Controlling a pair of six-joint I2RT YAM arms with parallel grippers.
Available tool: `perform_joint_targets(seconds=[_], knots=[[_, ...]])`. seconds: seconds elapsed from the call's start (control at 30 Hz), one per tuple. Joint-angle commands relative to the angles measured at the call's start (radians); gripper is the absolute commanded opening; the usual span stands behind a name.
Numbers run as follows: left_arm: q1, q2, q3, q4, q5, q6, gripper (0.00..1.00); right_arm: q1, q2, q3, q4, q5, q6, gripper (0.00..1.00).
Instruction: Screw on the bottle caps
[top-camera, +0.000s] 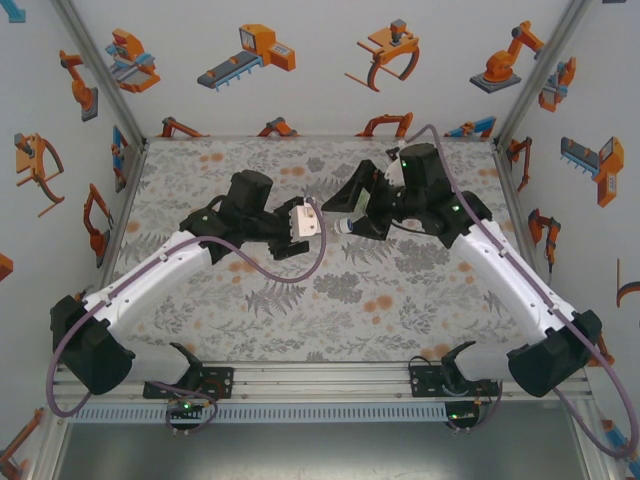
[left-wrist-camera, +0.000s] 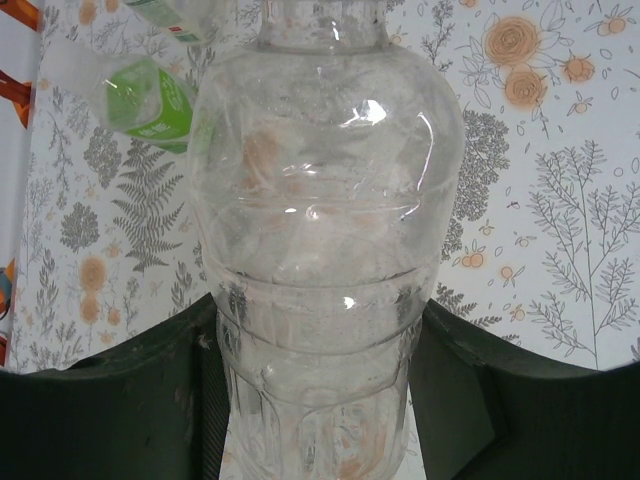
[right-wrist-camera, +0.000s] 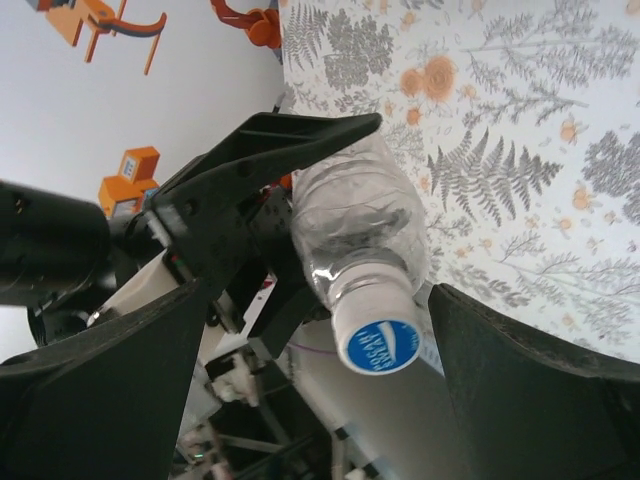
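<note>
My left gripper is shut on the lower body of a clear ribbed bottle, held on its side above the middle of the table. A white cap with a blue printed top sits on the bottle's neck. My right gripper stands open around that cap, with a gap between the cap and each dark finger. From above, the two grippers meet over the table's far centre, with the bottle between them.
A bottle with a green label lies on the floral cloth beyond the held bottle, and part of another bottle shows further back. White walls with orange robot prints close in the table on three sides.
</note>
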Motion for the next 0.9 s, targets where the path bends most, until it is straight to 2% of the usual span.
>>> perform_joint_targets(seconds=[0.0, 0.17, 0.33, 0.57, 0.63, 0.77, 0.87], knots=[[-0.005, 0.005, 0.024, 0.022, 0.044, -0.005, 0.00, -0.007, -0.038, 0.078, -0.131, 0.030, -0.168, 0.82], [-0.004, 0.000, 0.029, 0.020, 0.049, -0.007, 0.00, -0.024, -0.076, 0.121, -0.176, 0.081, -0.325, 0.81], [-0.004, -0.012, 0.030, 0.022, 0.062, -0.014, 0.00, -0.027, -0.133, 0.123, -0.136, 0.102, -0.558, 0.74], [-0.004, -0.043, 0.029, 0.020, 0.115, -0.022, 0.00, -0.027, -0.265, 0.001, 0.066, -0.140, -1.069, 0.62], [-0.004, -0.051, 0.030, 0.014, 0.137, -0.019, 0.00, -0.027, -0.276, -0.013, 0.072, -0.224, -1.211, 0.58], [-0.004, -0.066, 0.037, -0.010, 0.183, -0.013, 0.00, -0.026, -0.260, 0.000, 0.000, -0.383, -1.481, 0.42], [-0.004, -0.074, 0.042, -0.019, 0.205, -0.016, 0.00, -0.025, -0.252, -0.016, 0.007, -0.396, -1.545, 0.45]])
